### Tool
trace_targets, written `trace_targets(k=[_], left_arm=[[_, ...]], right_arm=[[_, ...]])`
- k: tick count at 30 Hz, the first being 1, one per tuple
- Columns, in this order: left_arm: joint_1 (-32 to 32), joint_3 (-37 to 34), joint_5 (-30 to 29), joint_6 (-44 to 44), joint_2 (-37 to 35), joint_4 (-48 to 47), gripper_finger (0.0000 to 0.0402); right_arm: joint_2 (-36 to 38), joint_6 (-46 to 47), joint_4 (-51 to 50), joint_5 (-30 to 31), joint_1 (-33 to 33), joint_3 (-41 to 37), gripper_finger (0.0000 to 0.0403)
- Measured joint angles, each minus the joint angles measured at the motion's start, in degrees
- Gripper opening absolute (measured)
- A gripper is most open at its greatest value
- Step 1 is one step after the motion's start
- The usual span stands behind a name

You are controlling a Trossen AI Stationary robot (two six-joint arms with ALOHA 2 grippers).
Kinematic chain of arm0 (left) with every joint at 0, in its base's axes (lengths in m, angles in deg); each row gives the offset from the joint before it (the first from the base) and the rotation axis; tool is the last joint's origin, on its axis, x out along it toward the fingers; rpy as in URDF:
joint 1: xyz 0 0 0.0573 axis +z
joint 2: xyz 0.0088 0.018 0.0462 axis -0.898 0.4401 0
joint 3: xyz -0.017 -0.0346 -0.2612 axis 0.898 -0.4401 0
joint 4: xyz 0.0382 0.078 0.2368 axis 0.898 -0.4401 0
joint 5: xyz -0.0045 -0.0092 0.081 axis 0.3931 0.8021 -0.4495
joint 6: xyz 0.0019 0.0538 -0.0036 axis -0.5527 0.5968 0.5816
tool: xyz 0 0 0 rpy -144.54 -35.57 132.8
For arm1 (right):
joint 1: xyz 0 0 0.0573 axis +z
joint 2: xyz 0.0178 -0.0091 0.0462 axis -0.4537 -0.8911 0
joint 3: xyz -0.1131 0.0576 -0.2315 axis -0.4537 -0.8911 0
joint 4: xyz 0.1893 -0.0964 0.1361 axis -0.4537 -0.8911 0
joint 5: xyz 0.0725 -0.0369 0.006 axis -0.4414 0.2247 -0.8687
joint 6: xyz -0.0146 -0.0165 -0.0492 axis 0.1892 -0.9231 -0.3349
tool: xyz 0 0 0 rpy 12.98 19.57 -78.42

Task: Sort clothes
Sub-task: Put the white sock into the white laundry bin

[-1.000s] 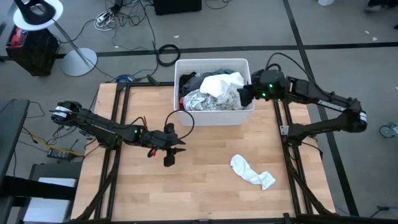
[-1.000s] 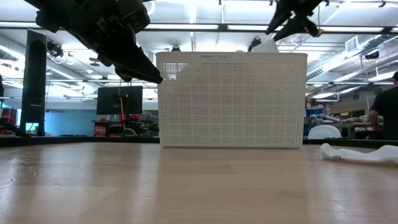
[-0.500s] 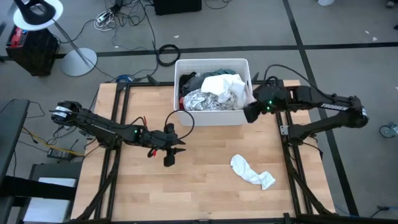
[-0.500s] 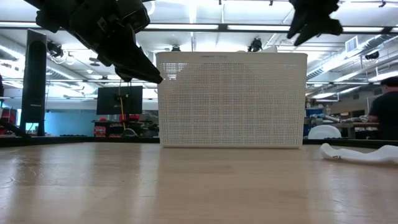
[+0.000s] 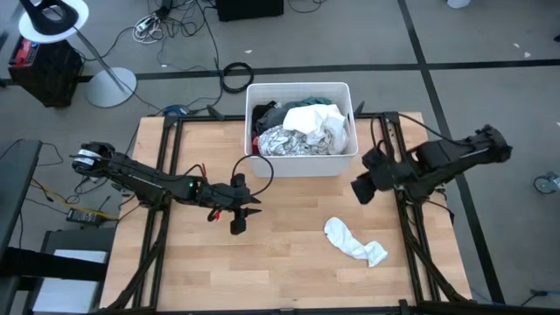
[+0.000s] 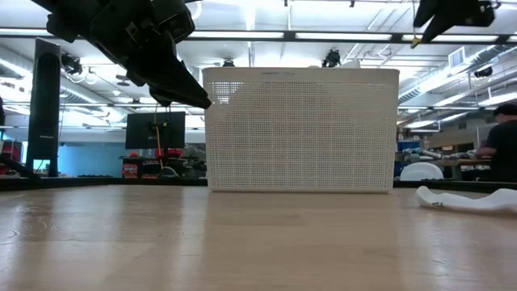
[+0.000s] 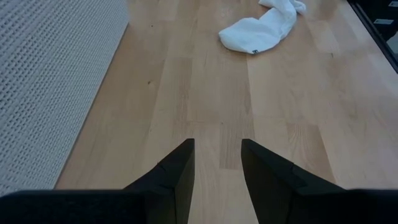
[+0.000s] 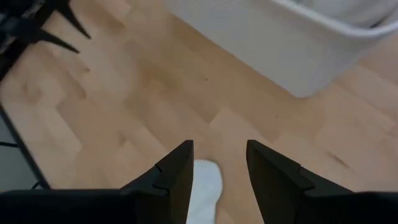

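The clothes lie heaped in a white perforated bin (image 5: 302, 163) at the table's far middle: white, patterned and dark pieces (image 5: 302, 129). One white sock-like piece (image 5: 354, 242) lies flat on the wood at the near right, also in the left wrist view (image 7: 261, 28). My right gripper (image 5: 359, 189) hangs open and empty above the table, just right of the bin's near right corner, tipped down toward the white piece (image 8: 205, 186). My left gripper (image 5: 254, 204) waits open and empty near the bin's near left corner, pointing toward the table's right.
The bin's wall (image 7: 50, 81) stands close beside my left gripper. Bare wood (image 5: 289, 262) stretches between the two grippers and toward the near edge. Black frame rails (image 5: 411, 254) run along the table's left and right sides. Beyond the table a person (image 6: 501, 145) shows in the room.
My right gripper has swung from over the bin's right end toward the table's near right, clearing the bin's corner and tipping further down. It has stayed open and empty. The clothes and my left arm have kept still.
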State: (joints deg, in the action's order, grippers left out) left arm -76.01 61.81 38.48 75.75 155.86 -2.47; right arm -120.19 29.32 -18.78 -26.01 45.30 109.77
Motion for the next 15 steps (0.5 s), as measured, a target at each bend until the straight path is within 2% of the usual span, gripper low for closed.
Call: trace_targets(k=[7,15], left_arm=[[0.0,0.0,0.0,0.0,0.0,0.0,0.0137],[0.0,0.0,0.0,-0.2,0.0,0.0,0.0137]], right_arm=[[-2.4,10.3,-1.7,4.9,11.9,0.0,0.015],[-12.3,18.9,-5.5,1.0,19.9,0.0,0.0136]])
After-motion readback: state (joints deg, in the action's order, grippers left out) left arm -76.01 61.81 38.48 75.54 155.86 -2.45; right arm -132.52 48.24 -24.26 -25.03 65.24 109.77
